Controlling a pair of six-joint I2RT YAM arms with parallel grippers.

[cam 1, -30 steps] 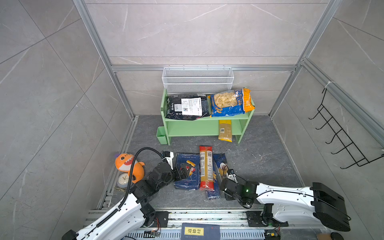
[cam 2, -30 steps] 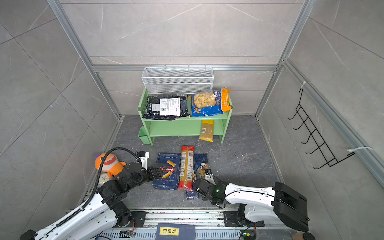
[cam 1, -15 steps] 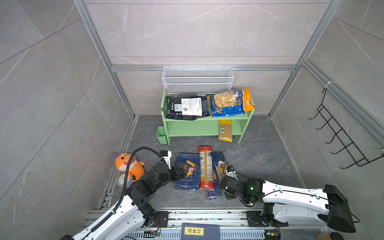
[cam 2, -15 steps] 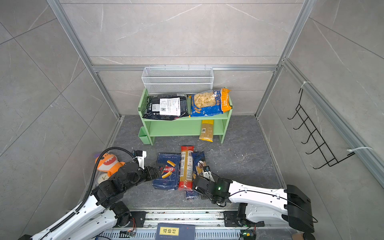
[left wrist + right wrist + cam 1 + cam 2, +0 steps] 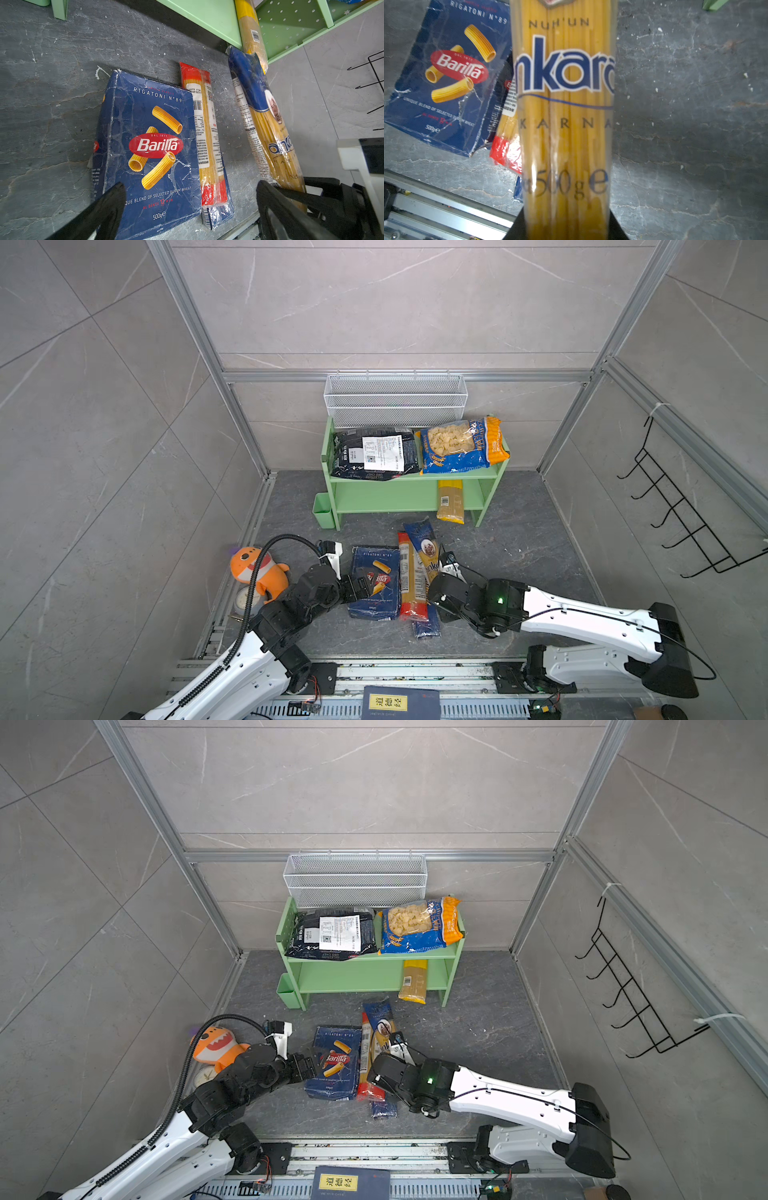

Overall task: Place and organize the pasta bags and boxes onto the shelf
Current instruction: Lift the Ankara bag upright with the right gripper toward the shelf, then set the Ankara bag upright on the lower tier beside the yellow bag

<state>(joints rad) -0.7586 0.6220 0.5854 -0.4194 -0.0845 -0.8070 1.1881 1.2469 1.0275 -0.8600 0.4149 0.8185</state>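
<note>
The wide blue Barilla rigatoni box point(image 5: 374, 585) point(image 5: 149, 145) lies flat on the floor. My left gripper point(image 5: 359, 587) point(image 5: 189, 187) hovers open over its near left edge, holding nothing. A red spaghetti pack point(image 5: 409, 576) point(image 5: 205, 128) rests on a narrow blue pasta pack beside it. My right gripper point(image 5: 434, 593) point(image 5: 564, 224) is shut on a blue-topped spaghetti pack point(image 5: 424, 549) point(image 5: 566, 104), which points toward the green shelf point(image 5: 411, 493). On the shelf's top tier lie a black bag point(image 5: 374, 454) and a shell pasta bag point(image 5: 461, 445). Another spaghetti pack point(image 5: 450, 502) sticks out of the lower tier.
An orange plush shark point(image 5: 259, 572) lies on the floor left of my left arm. A white wire basket point(image 5: 395, 400) hangs behind the shelf. A small green cup point(image 5: 324, 510) is on the shelf's left side. A black wire rack point(image 5: 681, 510) hangs on the right wall.
My right gripper has carried the blue-topped spaghetti pack forward toward the shelf, its far end now ahead of the red pack. The left gripper has hardly moved.
</note>
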